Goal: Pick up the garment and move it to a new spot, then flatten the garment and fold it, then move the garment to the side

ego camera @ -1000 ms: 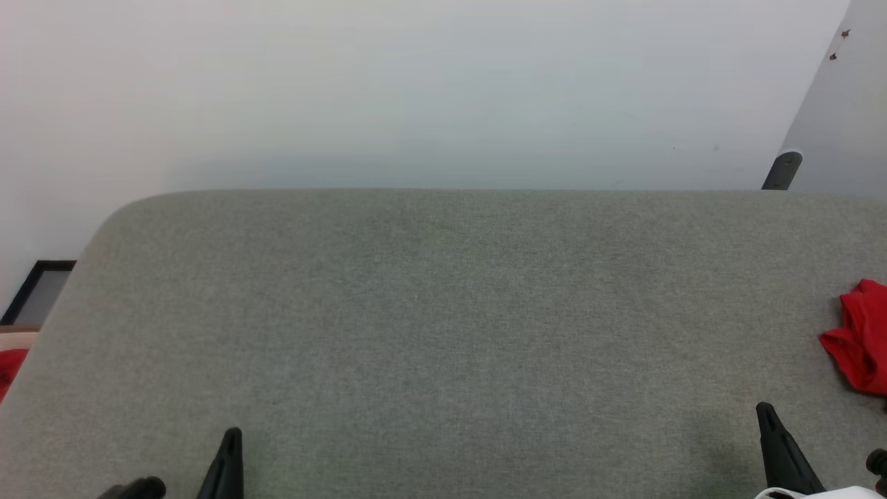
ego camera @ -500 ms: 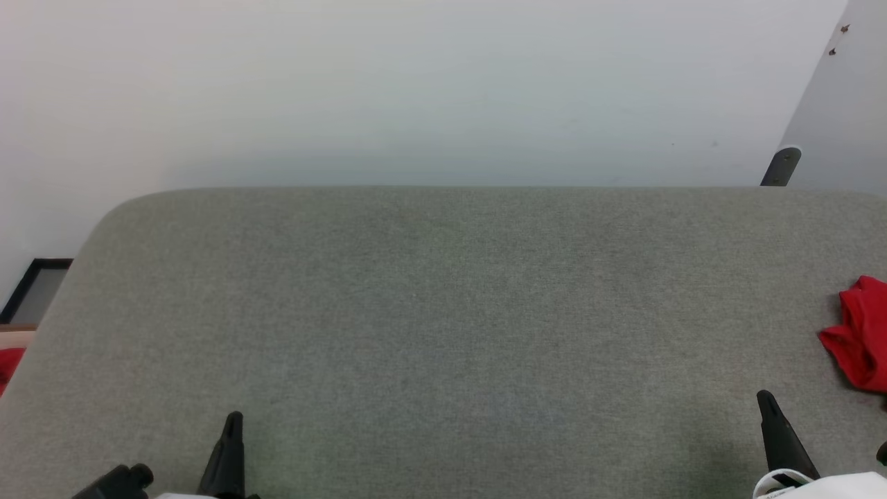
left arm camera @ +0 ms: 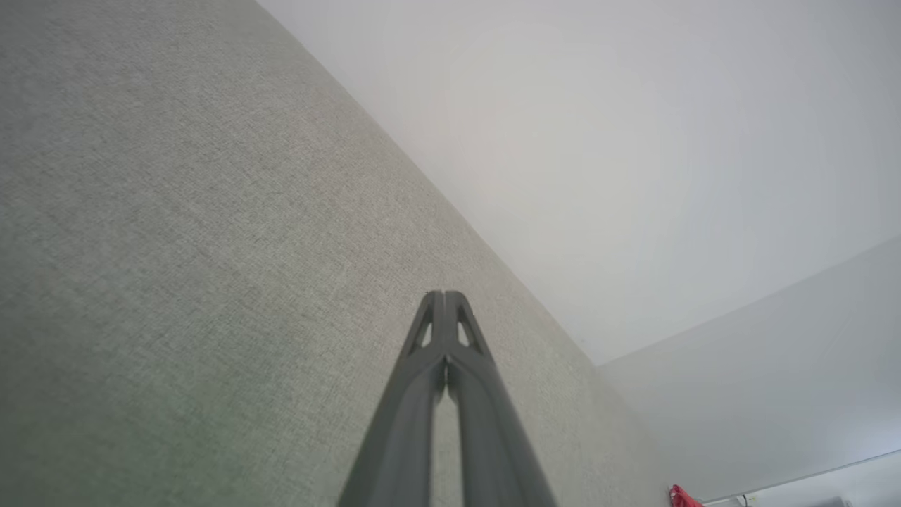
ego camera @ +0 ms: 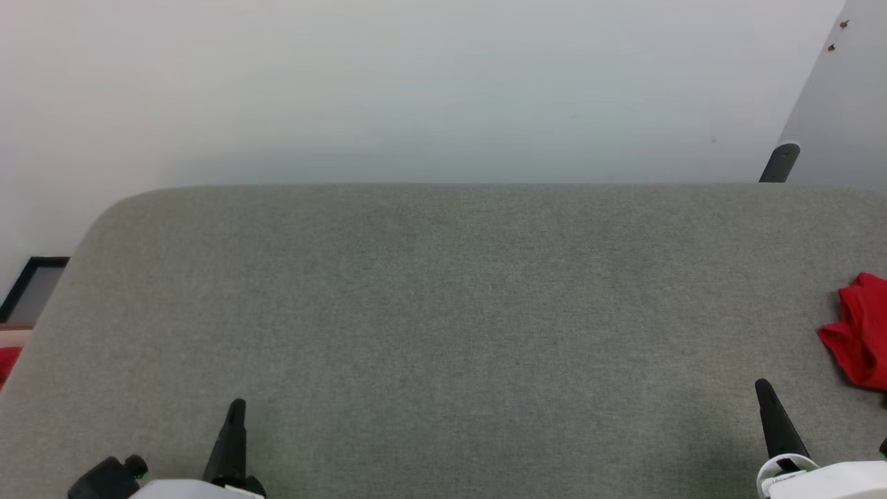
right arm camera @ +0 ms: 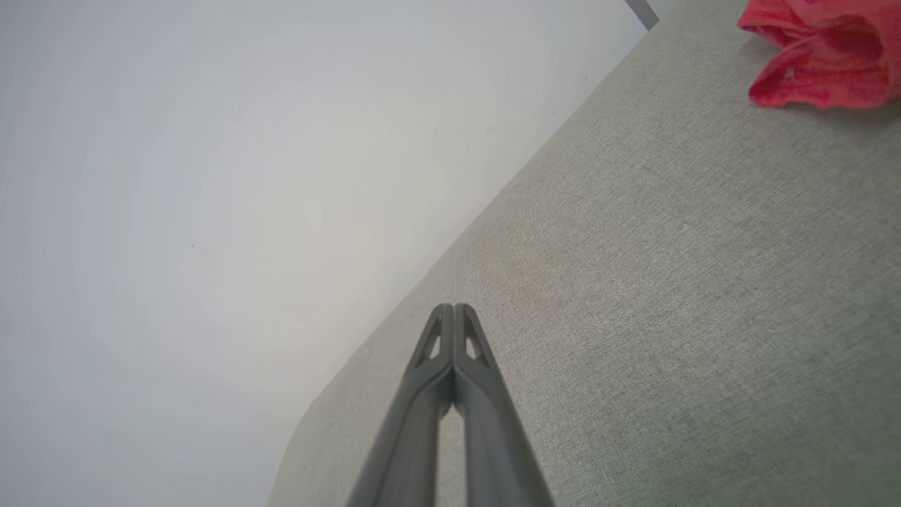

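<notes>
The garment (ego camera: 863, 333) lies bunched as a red heap at the right edge of the grey fabric table (ego camera: 443, 291), cut off by the frame; its lettering and sleeves are hidden. In the right wrist view the garment (right arm camera: 823, 56) sits at the upper right, well ahead of my right gripper (right arm camera: 454, 308), which is shut and empty. In the head view my right gripper (ego camera: 762, 384) is low on the right, just short of and left of the heap. My left gripper (ego camera: 237, 405) is at the lower left, far from the garment, and it is shut and empty in its wrist view (left arm camera: 443, 296).
The table's far edge meets a pale wall, with a rounded corner at the far left. A black-framed object (ego camera: 34, 287) and a red item (ego camera: 7, 360) lie beyond the left edge. A dark post (ego camera: 779, 163) stands at the upper right.
Both grippers have moved forward a little over the table, with more of their white wrists showing. The camera has shifted slightly. The garment has stayed put.
</notes>
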Controlling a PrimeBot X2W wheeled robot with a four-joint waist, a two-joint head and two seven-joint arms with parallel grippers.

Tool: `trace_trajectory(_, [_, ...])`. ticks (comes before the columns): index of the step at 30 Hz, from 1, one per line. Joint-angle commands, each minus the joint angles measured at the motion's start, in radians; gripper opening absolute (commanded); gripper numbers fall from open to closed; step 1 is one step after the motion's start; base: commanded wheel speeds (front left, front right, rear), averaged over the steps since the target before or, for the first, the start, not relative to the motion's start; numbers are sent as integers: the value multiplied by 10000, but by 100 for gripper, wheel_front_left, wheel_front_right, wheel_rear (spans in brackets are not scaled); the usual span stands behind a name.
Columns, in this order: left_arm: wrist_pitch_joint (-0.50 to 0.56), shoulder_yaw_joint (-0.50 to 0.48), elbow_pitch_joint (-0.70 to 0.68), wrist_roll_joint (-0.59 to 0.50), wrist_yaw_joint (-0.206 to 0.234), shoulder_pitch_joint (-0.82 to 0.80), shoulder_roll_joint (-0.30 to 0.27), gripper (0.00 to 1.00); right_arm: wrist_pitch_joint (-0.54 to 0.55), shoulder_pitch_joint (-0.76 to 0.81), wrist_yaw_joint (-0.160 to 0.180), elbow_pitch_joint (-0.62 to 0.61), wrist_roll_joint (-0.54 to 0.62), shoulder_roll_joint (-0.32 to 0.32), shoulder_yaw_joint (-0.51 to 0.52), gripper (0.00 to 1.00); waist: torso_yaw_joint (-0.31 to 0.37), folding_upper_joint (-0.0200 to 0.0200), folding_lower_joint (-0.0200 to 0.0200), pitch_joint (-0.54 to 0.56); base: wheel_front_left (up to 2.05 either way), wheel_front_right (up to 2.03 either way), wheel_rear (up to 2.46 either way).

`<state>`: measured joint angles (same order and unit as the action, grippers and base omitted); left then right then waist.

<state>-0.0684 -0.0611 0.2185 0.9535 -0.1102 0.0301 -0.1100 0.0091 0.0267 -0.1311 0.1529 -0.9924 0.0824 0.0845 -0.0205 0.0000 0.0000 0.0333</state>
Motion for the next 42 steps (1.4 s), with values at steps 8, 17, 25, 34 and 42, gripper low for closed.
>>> trace_trajectory(8, [300, -121, -31, 1086, -80, -406, 54, 0, 166, -391, 3, 69, -1041, -50, 76, 0, 23, 0, 0, -40, 0, 0, 0])
trace_trajectory(17, [563, -194, 15, 2003, -110, -583, 145, 0, 318, -560, 3, 208, -1890, -98, 121, 0, 46, 0, 0, -82, 0, 0, 0])
trace_trajectory(25, [765, -256, 54, 2761, -134, -728, 223, 0, 440, -714, 3, 322, -2601, -134, 158, 0, 67, 0, 0, -119, 0, 0, 0])
trace_trajectory(34, [995, -314, 96, 3537, -152, -882, 296, 0, 572, -871, 3, 446, -3349, -168, 195, 0, 91, 0, 0, -161, 0, 0, 0])
trace_trajectory(42, [1183, -362, 134, 4188, -161, -990, 363, 0, 685, -990, 1, 553, -3963, -205, 220, 0, 112, 0, 0, -198, 0, 0, 0])
